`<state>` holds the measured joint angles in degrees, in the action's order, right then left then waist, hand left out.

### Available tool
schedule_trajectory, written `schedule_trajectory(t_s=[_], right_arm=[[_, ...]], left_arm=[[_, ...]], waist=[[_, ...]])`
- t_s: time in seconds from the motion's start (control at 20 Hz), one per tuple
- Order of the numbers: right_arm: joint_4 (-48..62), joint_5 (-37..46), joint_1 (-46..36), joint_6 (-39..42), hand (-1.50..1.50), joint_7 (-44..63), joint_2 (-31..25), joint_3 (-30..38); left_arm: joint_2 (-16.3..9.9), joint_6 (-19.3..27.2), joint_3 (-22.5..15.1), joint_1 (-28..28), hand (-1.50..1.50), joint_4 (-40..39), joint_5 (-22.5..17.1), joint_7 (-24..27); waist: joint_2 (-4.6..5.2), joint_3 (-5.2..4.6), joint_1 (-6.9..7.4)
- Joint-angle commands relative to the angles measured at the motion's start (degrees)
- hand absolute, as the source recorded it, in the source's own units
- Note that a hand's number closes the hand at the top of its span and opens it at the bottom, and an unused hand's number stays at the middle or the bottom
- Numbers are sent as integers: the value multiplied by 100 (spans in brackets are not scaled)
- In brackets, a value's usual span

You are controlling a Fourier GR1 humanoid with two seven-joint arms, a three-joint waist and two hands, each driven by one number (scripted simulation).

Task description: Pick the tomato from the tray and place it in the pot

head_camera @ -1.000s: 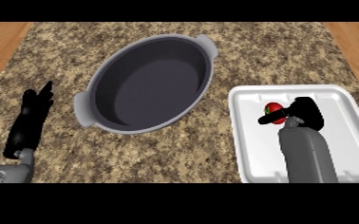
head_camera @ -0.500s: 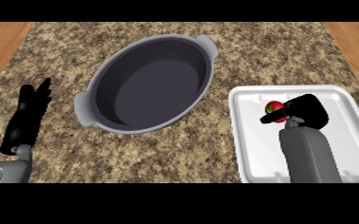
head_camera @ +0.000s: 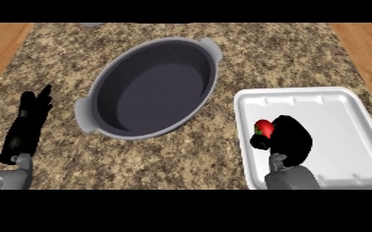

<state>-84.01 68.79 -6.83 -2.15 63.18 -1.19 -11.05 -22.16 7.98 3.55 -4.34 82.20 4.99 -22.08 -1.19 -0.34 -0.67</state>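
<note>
The right hand's place is changed from half a second ago. The right hand [head_camera: 292,140] has been drawn over the tray [head_camera: 305,101] toward the tray's near left part, and the tomato [head_camera: 263,128] is still found at its left side. The left hand [head_camera: 27,123] has stayed where it was at the view's left edge. The pot [head_camera: 98,86] has not been moved.

The right forearm is brought in from the lower edge, and the hand is held above the tray's left half, bent over so that its back is turned to the camera. Its fingers are curled round the tomato, which is clamped at the hand's left side; only a red part with a bit of green stem is shown, the rest being hidden by the hand. Whether the tomato is lifted or touching the tray's floor cannot be told.

The left hand is rested on the counter [head_camera: 291,54], fingers straight and pointed away, well apart from the pot's near handle.

The pot, grey and oval with a dark inside, is set aslant at the counter's middle, just beside the tray's upper left corner. Nothing is held in it.

No brand, label or writing can be read on anything.
</note>
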Motion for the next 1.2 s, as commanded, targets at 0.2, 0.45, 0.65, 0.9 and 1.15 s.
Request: schedule_trajectory(t_s=[0.2,0.45,0.65,0.9,1.15], right_arm=[[-1736,1580,1533,141,150,1605,115,-2406],[-3023,2874,1533,202,150,1767,115,-3203],[-3794,4039,1068,381,150,1642,116,-3951],[-4186,4834,424,1050,150,1406,98,-4340],[-4131,4794,-75,1358,150,1197,81,-4308]], left_arm=[[79,65,40,235,0,65,-13,60],[-55,44,163,70,0,20,-35,-116],[87,124,56,107,0,-14,55,20],[-40,35,75,163,0,8,88,97],[151,87,-84,9,0,6,136,59]], waist=[[-43,-3,-159],[-71,-9,-267],[-29,-4,-176],[-37,-8,-64],[44,-2,44]])
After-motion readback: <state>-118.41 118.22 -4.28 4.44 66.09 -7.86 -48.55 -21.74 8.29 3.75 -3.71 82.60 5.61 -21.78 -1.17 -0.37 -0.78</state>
